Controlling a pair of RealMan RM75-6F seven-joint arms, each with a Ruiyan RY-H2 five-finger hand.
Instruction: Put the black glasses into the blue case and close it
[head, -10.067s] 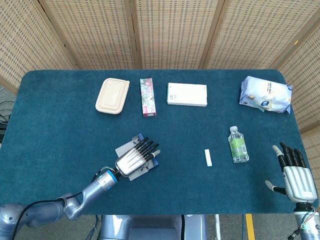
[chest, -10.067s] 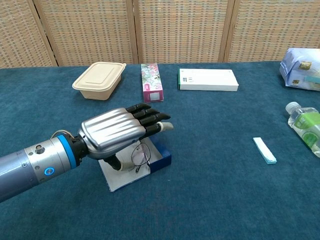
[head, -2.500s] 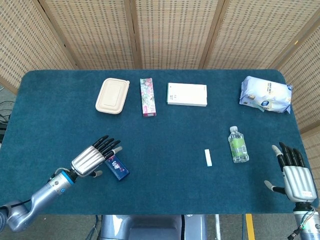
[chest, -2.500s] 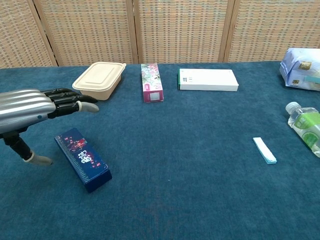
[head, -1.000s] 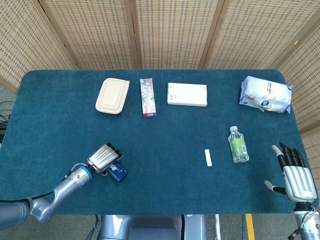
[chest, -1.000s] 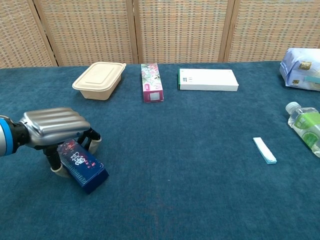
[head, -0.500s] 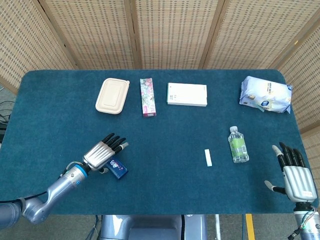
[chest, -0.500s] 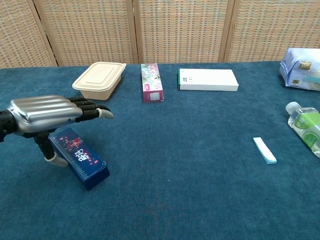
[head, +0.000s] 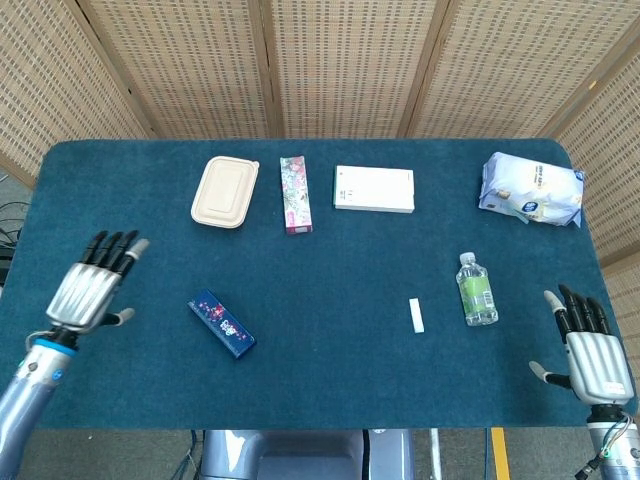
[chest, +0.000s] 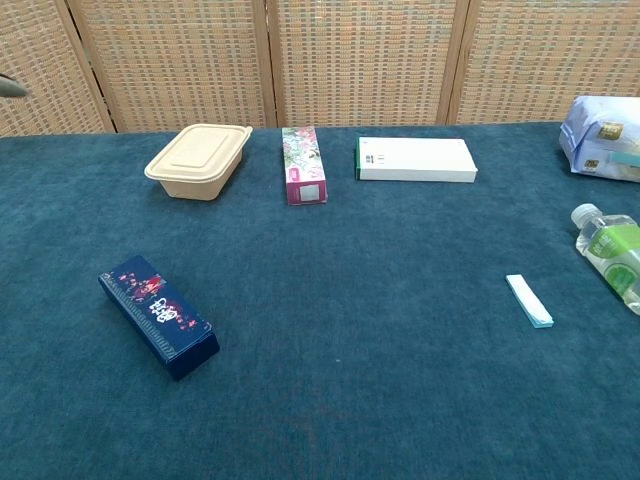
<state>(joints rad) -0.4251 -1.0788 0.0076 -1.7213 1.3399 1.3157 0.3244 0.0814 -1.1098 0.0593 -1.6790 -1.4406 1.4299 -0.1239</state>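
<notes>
Head view shows the blue case (head: 221, 323) closed at 7 o'clock; left hand (head: 88, 288) and right hand (head: 592, 357) spread, holding nothing.

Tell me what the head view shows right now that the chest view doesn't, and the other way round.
Only the head view shows both hands: the left hand raised with fingers spread, well clear of the blue case, and the right hand open at the table's near right corner. The chest view adds nothing of its own beyond a fingertip at its top left edge. Both show the closed blue case, the beige container, the white box, the bottle and the blue table.
</notes>
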